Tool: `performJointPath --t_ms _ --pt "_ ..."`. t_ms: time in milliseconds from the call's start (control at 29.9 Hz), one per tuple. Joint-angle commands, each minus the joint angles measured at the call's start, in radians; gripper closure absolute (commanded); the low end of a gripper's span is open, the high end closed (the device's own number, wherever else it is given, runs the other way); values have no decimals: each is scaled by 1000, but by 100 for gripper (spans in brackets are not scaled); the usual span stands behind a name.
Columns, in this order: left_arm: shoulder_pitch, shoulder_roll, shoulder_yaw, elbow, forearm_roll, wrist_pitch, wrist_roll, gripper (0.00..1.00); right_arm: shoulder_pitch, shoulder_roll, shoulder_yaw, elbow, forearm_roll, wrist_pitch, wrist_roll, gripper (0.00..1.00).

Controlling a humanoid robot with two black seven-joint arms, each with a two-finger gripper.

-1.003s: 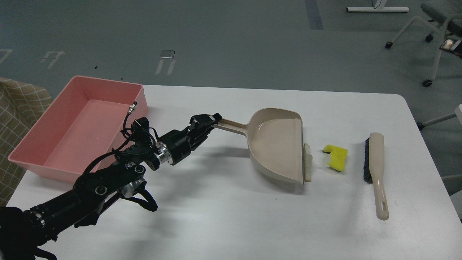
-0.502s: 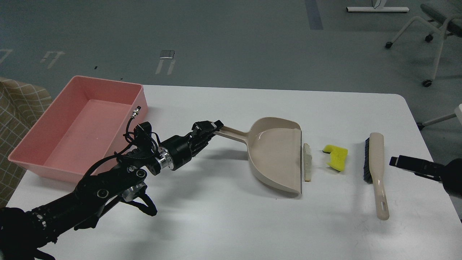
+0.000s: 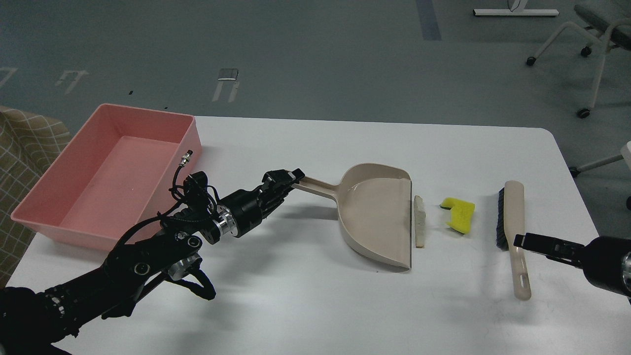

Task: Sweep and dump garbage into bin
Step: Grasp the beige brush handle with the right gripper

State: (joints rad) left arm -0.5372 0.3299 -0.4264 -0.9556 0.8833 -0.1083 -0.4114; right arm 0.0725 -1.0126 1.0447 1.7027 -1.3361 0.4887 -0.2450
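The pink bin (image 3: 106, 170) stands at the table's left. My left gripper (image 3: 291, 178) is shut on the handle of the beige dustpan (image 3: 377, 212), whose open edge faces right and rests on the table. The pale bread-like slice (image 3: 419, 221) lies just right of that edge. The yellow sponge chunk (image 3: 458, 213) lies further right. The beige brush (image 3: 512, 231) with black bristles lies right of the sponge. My right gripper (image 3: 522, 241) comes in from the right, its dark fingertips over the brush handle; I cannot tell whether they are open or shut.
The white table (image 3: 315, 305) has a rounded right edge. A checked cloth (image 3: 19, 153) lies left of the bin. Chair legs (image 3: 581, 54) stand on the floor at the back right.
The dustpan has come down flat onto the table beside the slice. My right arm has come into view and moved left and down to the brush handle.
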Motion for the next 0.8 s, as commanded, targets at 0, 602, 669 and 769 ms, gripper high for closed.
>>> performJointPath --t_ms 0,602,669,769 --pt "0 3 0 1 0 1 -1 100 1 17 0 -3 -23 0 -8 19" --pt "-3 6 38 29 -1 1 -3 100 7 85 -58 -9 -32 0 -54 39" --pt "-4 3 38 29 -1 2 -3 100 7 86 -58 -12 -32 0 -54 44" --pt "-7 -2 37 29 -1 2 -1 100 7 86 -60 -17 -32 0 -54 50"
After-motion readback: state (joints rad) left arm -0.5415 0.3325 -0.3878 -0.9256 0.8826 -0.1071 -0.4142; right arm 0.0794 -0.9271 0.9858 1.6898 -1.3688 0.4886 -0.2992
